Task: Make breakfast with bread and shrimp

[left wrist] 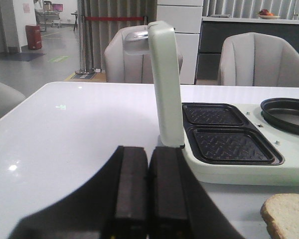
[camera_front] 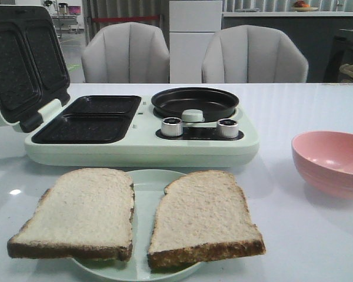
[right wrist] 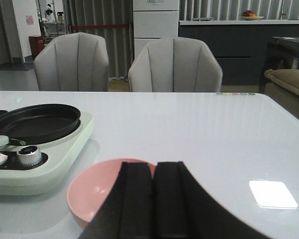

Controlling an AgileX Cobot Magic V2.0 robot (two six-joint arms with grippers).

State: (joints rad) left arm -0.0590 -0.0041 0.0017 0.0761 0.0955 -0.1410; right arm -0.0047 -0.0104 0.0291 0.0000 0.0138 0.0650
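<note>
Front view showed your bread (camera_front: 135, 220) waiting at the counter's (camera_front: 306, 106) near edge, cooker (camera_front: 141, 126) lid open to receive it; both tools (left wrist: 148, 191) (right wrist: 152, 196) were closed, empty.

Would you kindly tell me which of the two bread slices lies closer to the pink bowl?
The right-hand pale beige bread slice; it lies on the pink bowl's side of the plate, while the other slice lies further left.
</note>
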